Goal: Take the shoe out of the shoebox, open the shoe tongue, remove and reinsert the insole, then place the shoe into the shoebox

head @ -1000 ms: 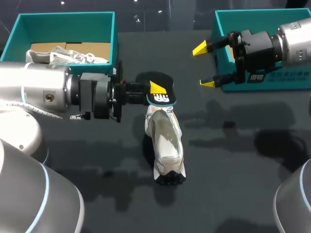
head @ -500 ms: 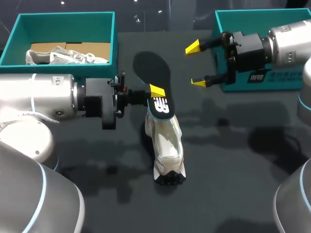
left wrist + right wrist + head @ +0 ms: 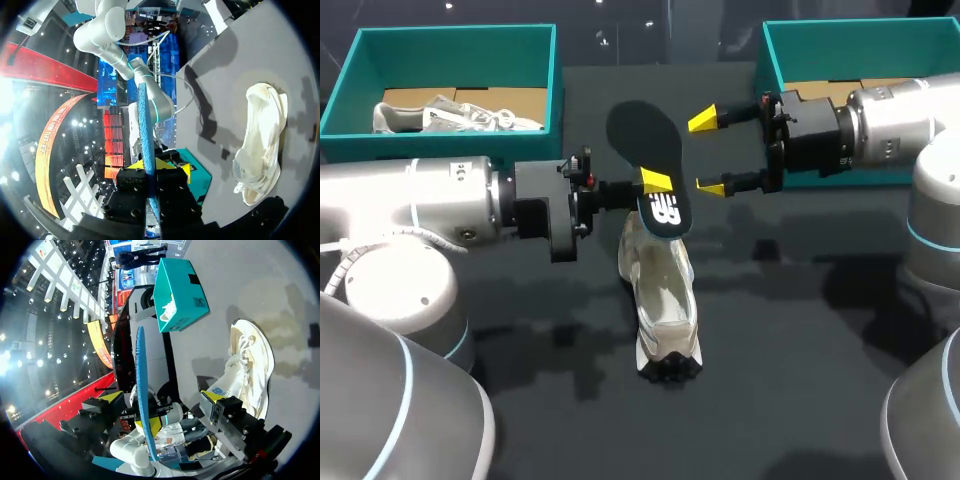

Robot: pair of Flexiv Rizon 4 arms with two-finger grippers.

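We log:
- Black insole (image 3: 645, 150), blue-edged: held off the table (image 3: 800, 380), our left gripper (image 3: 657, 183) clamped on its logo end.
- White shoe (image 3: 660, 290): lying on the table just under the insole, outside both boxes.
- Our right gripper (image 3: 708, 153): fingers spread, just beside the insole.
- Left shoebox (image 3: 556, 90), teal: holds a second shoe (image 3: 450, 115).
- Right shoebox (image 3: 770, 60), teal: behind the right gripper.

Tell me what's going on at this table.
The left tool is shut on the black insole, holding it in the air over the white shoe lying on the table. The right tool is open right beside the insole, not gripping it.
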